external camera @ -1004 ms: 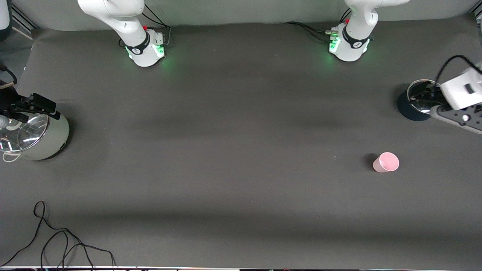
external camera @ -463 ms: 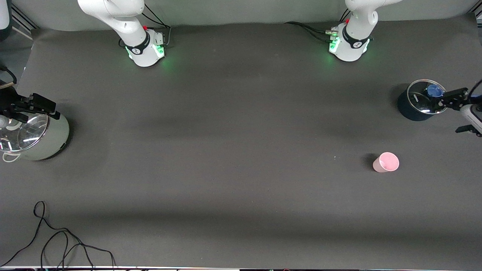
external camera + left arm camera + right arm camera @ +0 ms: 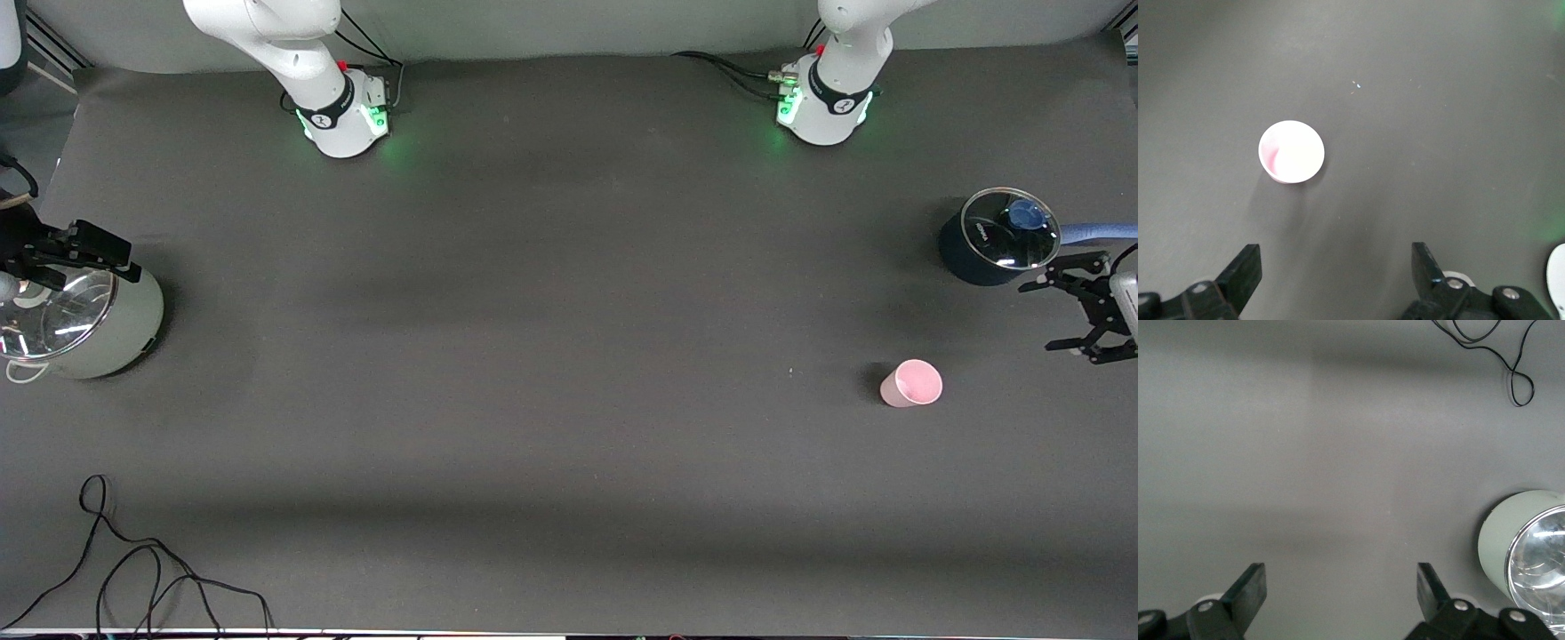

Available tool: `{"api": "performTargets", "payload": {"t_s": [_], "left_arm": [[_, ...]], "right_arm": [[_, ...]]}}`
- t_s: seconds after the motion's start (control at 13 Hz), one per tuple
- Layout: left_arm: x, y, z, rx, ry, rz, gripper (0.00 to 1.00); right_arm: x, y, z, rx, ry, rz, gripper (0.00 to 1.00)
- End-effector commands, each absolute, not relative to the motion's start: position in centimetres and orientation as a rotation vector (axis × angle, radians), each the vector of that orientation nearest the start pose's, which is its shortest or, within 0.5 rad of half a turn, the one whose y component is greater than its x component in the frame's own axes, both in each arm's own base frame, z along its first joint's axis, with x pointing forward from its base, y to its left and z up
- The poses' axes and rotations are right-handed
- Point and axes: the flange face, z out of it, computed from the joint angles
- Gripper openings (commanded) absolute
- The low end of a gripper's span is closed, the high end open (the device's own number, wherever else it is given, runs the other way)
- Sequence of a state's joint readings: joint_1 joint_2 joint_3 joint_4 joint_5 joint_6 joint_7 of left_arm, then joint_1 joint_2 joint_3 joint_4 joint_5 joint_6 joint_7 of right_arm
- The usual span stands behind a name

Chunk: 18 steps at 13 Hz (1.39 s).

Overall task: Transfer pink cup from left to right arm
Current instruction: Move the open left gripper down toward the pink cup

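The pink cup [image 3: 911, 384] stands upright and alone on the dark table, toward the left arm's end. In the left wrist view it [image 3: 1291, 151] shows its open mouth, well ahead of the fingertips and off to one side. My left gripper [image 3: 1037, 317] is open and empty over the table edge beside the dark pot, apart from the cup; its jaws stand wide in its wrist view [image 3: 1335, 267]. My right gripper [image 3: 120, 256] is open and empty over the pale green pot, waiting; its jaws stand wide in its wrist view [image 3: 1341, 587].
A dark blue pot [image 3: 969, 253] with a glass lid and blue handle stands at the left arm's end, farther from the front camera than the cup. A pale green pot [image 3: 133, 324] with a glass lid stands at the right arm's end. A black cable [image 3: 133, 569] lies near the front edge.
My left gripper has swung off the dark pot's lid and turned, and is now beside the pot, closer to the cup. The cup and the right arm have not moved.
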State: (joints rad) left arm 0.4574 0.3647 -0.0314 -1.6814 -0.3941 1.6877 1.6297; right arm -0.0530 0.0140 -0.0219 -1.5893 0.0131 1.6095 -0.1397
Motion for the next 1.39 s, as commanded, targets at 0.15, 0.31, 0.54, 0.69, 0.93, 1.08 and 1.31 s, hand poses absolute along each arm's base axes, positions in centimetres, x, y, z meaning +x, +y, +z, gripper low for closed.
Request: {"api": "performTargets", "payload": {"t_s": [0.15,0.31,0.54,0.69,0.93,1.08,1.31], "left_arm": [[57.8,24.7,28.3,2.07,-1.403,0.404,1.0],[57.5,25.9,24.1,2.019,-1.405,0.495,1.0],[57.9,25.8,21.0,1.952,-1.437,0.655,1.0],[57.6,25.6,18.2,1.884,-1.431,0.768,1.0],[57.1,25.2,15.6,1.828,-1.411,0.852,1.0],[57.2,25.0,15.0,1.8,-1.418,0.921,1.0],[57.1,24.4,13.6,1.779,-1.386,0.954,1.0]], "right_arm": [[56.3,-4.3,61.9,-3.141,-0.118,-0.036,1.0],[56.3,-4.4,61.9,-3.139,-0.113,-0.036,1.0],[56.4,-4.4,61.8,-3.138,-0.113,-0.034,1.0],[56.4,-4.3,61.7,-3.134,-0.115,-0.032,1.0],[56.4,-4.3,61.7,-3.133,-0.115,-0.037,1.0],[56.4,-4.5,61.8,-3.134,-0.108,-0.04,1.0],[56.5,-4.5,61.8,-3.135,-0.108,-0.042,1.0]]}}
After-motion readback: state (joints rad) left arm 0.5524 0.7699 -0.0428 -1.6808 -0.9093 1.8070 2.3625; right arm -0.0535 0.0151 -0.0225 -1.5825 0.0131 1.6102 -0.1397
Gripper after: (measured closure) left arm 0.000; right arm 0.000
